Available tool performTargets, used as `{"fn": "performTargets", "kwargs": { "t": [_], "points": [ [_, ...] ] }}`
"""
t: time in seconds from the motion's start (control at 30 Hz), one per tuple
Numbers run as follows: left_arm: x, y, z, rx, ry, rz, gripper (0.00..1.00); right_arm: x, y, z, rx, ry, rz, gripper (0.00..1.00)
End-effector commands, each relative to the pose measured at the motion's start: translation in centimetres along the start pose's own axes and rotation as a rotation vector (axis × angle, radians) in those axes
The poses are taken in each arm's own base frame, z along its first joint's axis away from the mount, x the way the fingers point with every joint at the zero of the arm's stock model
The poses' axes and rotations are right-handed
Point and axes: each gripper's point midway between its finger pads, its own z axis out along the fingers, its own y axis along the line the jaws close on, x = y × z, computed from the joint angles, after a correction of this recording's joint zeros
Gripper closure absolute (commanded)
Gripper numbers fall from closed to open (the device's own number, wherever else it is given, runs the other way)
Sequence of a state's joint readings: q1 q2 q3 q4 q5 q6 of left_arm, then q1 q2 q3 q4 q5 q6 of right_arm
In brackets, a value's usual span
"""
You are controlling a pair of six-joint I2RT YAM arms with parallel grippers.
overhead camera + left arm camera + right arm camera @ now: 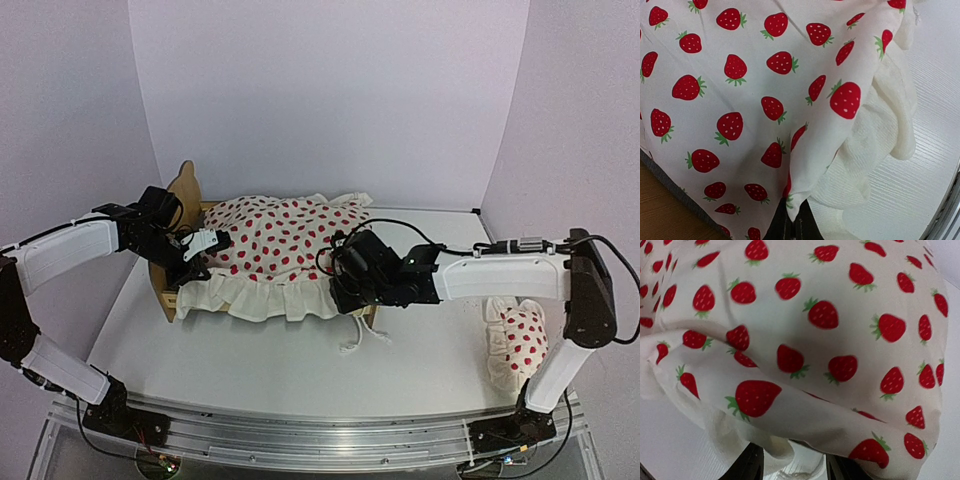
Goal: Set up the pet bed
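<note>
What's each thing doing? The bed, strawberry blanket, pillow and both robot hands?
pet bed: upright on the table, covered by the duvet.
duvet: spread over the bed, ruffle hanging over the near side.
pillow: off the bed, lying on the table at the right.
left gripper: shut on the duvet's edge.
right gripper: open, under the duvet's edge.

- The small light plywood pet bed (186, 187) with a wavy headboard is buried under a white ruffled duvet printed with red strawberries (275, 245). The piled duvet shuts off any way down to the bed's base.
- At the bed's head end, near side, the left gripper (790, 227) and its black wrist fill the gap.
- At the bed's foot end, the right gripper (792, 467) crowds the ruffle.
- In front of the bed, between the arms, the white table (280, 370) offers open passage.
- Well right of the bed, a small strawberry-print pillow (520, 340) lies against the right arm.
</note>
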State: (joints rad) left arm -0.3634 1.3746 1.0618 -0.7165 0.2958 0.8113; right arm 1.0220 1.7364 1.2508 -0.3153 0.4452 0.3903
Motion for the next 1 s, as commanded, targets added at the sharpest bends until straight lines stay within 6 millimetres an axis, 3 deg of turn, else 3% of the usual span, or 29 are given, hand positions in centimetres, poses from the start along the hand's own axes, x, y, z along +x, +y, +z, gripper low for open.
{"fn": "performTargets", "kwargs": {
  "t": [0.0, 0.2, 0.4, 0.5, 0.57, 0.63, 0.97],
  "points": [
    [-1.8, 0.9, -1.6, -0.030, -0.056, 0.019, 1.00, -4.0, -2.3, 0.4, 0.083, -0.126, 0.123, 0.57],
    [-1.9, 0.9, -1.6, -0.028, -0.060, 0.023, 1.00, -4.0, -3.3, 2.4, 0.113, -0.114, 0.134, 0.56],
    [-1.9, 1.0, -1.7, -0.035, -0.058, 0.028, 1.00, -3.2, -2.9, 4.5, 0.092, -0.067, 0.146, 0.55],
    [-1.8, 0.9, -1.7, -0.034, -0.057, 0.028, 1.00, -2.9, -3.1, 4.9, 0.079, -0.051, 0.176, 0.77],
    [-1.8, 0.9, -1.7, -0.033, -0.055, 0.028, 1.00, -3.2, -3.0, 4.3, 0.059, -0.053, 0.186, 0.91],
    [-1.7, 0.9, -1.6, -0.034, -0.053, 0.029, 1.00, -3.5, -3.0, 3.4, 0.031, -0.056, 0.195, 0.99],
    [-1.7, 1.0, -1.4, -0.033, -0.050, 0.037, 1.00, -3.3, -1.8, -1.5, -0.238, 0.088, 0.337, 1.00]
  ]
}}
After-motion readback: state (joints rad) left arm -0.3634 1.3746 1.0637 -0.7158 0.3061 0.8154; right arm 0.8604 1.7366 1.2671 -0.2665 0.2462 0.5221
